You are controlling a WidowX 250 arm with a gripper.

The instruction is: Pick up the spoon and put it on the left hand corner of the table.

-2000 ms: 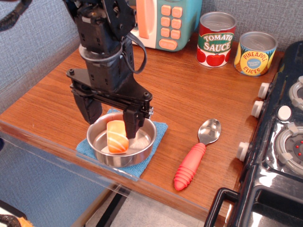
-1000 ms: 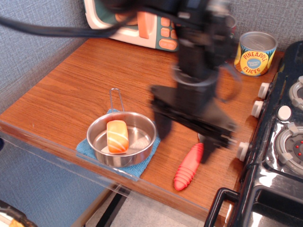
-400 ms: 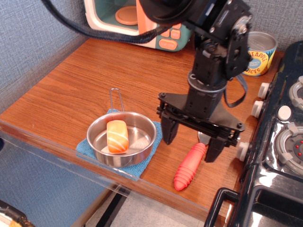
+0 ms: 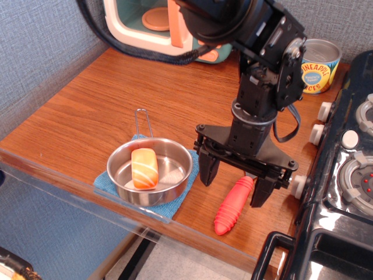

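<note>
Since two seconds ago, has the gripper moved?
Yes. The gripper went right, from above the steel pan to straddling the spoon.

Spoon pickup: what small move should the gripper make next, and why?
Probably lower straight down and then close. The gripper is open, its fingers straddling the upper end of the spoon's red handle, which lies flat on the table. The fingertips appear slightly above the handle, so a short descent should come first.

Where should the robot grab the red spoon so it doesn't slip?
Probably on the spoon's thick ribbed red handle, coming straight down from above. It lies flat on the table, and the open gripper already straddles its upper end.
</note>
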